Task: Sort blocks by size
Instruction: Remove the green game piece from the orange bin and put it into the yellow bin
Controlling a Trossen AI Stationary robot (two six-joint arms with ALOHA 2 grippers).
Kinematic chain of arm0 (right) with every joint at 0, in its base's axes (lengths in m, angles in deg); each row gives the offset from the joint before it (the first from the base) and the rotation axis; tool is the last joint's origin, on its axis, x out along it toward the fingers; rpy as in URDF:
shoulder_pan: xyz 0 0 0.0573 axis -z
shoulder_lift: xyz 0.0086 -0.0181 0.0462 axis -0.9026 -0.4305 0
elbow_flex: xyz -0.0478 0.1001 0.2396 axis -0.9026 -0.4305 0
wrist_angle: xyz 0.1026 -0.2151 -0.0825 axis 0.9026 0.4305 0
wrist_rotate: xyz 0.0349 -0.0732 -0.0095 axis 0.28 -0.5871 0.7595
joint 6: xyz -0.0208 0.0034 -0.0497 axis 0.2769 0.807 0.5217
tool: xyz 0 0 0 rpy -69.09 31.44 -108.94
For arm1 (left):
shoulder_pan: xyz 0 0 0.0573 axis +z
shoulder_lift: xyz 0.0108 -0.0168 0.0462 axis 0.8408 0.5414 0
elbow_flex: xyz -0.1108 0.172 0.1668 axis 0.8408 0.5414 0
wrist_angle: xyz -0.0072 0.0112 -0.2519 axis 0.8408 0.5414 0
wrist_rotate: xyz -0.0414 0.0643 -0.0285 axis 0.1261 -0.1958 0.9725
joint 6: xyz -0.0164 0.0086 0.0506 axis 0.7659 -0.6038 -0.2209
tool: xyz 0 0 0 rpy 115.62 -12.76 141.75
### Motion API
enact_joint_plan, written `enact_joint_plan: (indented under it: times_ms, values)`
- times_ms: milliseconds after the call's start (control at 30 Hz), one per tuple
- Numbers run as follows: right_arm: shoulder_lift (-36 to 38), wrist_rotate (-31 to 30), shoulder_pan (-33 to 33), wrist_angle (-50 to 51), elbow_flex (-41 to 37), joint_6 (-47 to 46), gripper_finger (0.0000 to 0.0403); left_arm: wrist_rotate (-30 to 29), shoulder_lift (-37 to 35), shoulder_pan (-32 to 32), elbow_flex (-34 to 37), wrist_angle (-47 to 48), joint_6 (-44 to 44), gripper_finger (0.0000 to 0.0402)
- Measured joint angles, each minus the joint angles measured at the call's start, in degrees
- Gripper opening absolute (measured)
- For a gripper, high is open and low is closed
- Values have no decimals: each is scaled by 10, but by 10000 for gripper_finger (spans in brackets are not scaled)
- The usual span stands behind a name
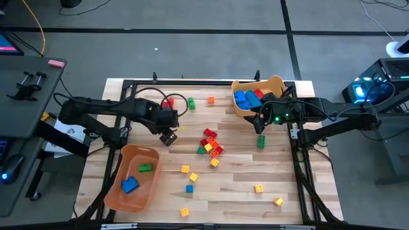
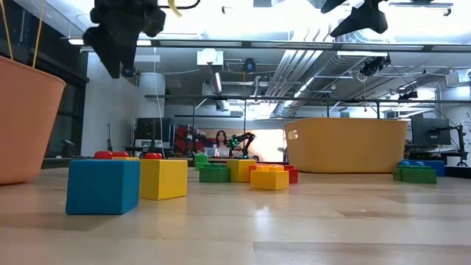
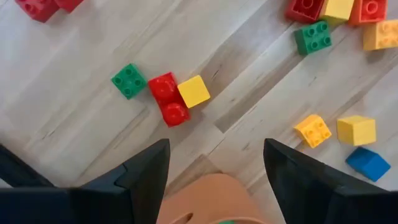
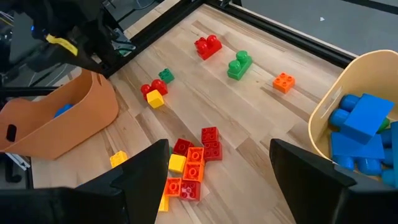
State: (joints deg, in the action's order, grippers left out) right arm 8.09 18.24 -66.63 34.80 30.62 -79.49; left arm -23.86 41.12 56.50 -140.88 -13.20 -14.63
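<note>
The blocks (image 1: 211, 144), small plastic toy bricks with studs in red, yellow, green, blue and orange, lie scattered over the wooden tabletop (image 1: 243, 172). Some sit in a little heap near the middle. A blue one and a green one lie in the orange plastic bin (image 1: 131, 179) by the near left corner. Several blue and red ones fill the tan plastic bin (image 1: 259, 96) at the far right. The left gripper (image 1: 169, 137) hangs above the tabletop, just past the orange bin. Its jaws are open and hold nothing. The right gripper (image 1: 255, 119) hangs beside the tan bin, jaws open and empty too.
</note>
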Motion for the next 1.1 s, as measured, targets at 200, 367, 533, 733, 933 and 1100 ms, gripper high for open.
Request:
enact_joint_plan:
  times_ms: [200,367,533,733,933,1100]
  values:
    - [0,0,0,0,0,3,275,23,-23,-18,0,1,5,241]
    - [0,0,0,0,0,4,275,66,-68,-136,0,-6,56,240]
    - [0,0,0,0,0,14,275,-2,-80,-328,0,3,184,240]
    - [0,0,0,0,0,19,275,-67,-22,-486,57,-5,234,240]
    - [0,0,0,0,0,15,275,-72,46,-487,138,-42,185,240]
    - [0,0,0,0,0,-11,275,-73,66,-475,187,-48,195,240]
